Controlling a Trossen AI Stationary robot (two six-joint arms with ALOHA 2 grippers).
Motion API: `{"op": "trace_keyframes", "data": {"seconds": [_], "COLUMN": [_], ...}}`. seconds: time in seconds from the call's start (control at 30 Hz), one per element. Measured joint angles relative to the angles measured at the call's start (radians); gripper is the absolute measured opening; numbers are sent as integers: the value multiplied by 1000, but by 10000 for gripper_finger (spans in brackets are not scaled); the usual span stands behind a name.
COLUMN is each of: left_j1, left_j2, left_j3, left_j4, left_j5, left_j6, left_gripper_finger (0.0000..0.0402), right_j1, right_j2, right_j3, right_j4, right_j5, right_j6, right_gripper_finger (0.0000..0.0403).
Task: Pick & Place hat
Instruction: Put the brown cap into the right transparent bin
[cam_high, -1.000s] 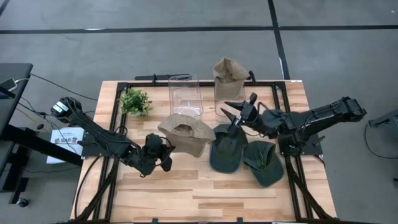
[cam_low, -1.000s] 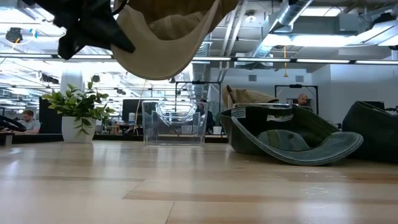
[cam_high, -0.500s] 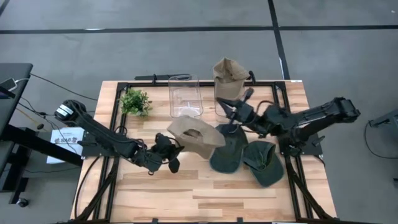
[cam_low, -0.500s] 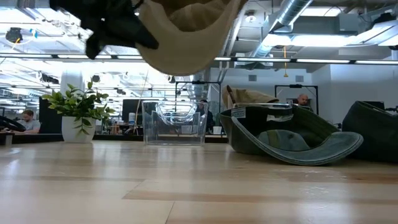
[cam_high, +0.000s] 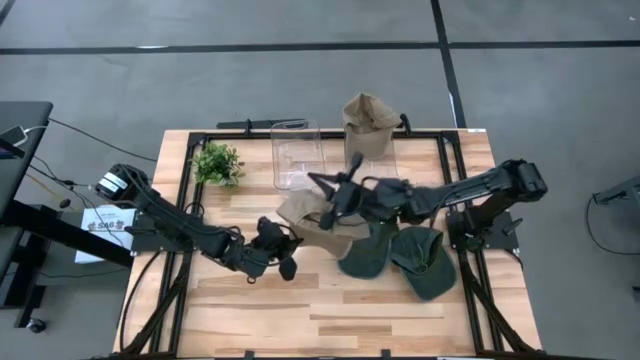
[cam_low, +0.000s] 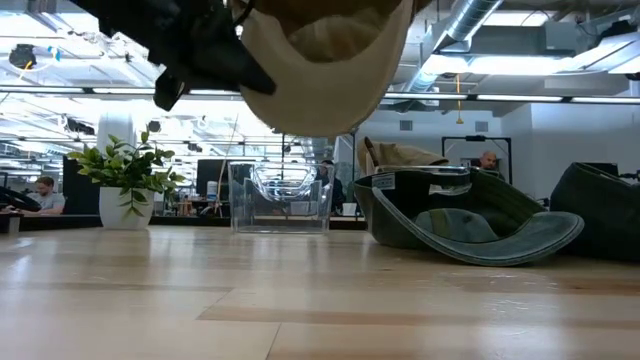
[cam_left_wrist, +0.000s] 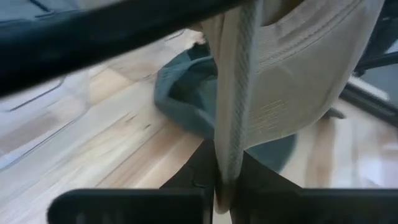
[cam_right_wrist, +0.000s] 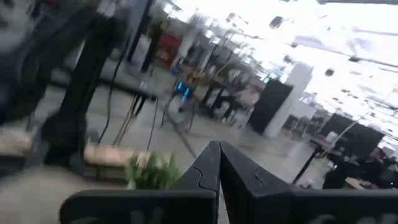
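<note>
A tan bucket hat (cam_high: 312, 222) hangs in the air over the table's middle, with my left gripper (cam_high: 283, 250) shut on its left edge. In the low view the hat (cam_low: 325, 70) sags like a bowl beside the dark gripper (cam_low: 215, 60). My right gripper (cam_high: 328, 192) is shut with nothing between its fingers (cam_right_wrist: 219, 163). It reaches in from the right and stands over the hat's far side. Two dark green hats (cam_high: 365, 248) (cam_high: 425, 262) lie on the table to the right. My left gripper pinches the tan hat's brim edge (cam_left_wrist: 229, 163) between its two fingers, the brim standing edge-on in the gap. The fingers come nearly level from the table's left. The hat is lifted clear of the table and sags beyond the fingers. My right gripper is over the hat's far side; I cannot tell whether it touches the hat.
A clear container (cam_high: 298, 155) stands at the far middle, a small plant (cam_high: 217, 162) to its left. A second tan hat (cam_high: 368, 115) sits on another container at the far right. Bare wood lies along the near edge (cam_high: 330, 320).
My left gripper has carried the tan hat toward the table's right, keeping it clear of the table. My right gripper has shut, rolled, and swung toward the table's left, from above the green hat to over the tan hat.
</note>
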Motion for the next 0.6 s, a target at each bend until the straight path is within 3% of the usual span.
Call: {"op": "trace_keyframes", "data": {"seconds": [0.2,0.6], "left_j1": [-22,-65], "left_j2": [-1,-1], "left_j3": [0,0], "left_j4": [66,116], "left_j5": [-2,-29], "left_j6": [59,106], "left_gripper_finger": [16,17], "right_j1": [-25,-74], "right_j2": [27,26], "right_j3": [4,4], "right_j4": [-114,-122], "right_j5": [15,223], "right_j6": [-8,-199], "right_gripper_finger": [0,0]}}
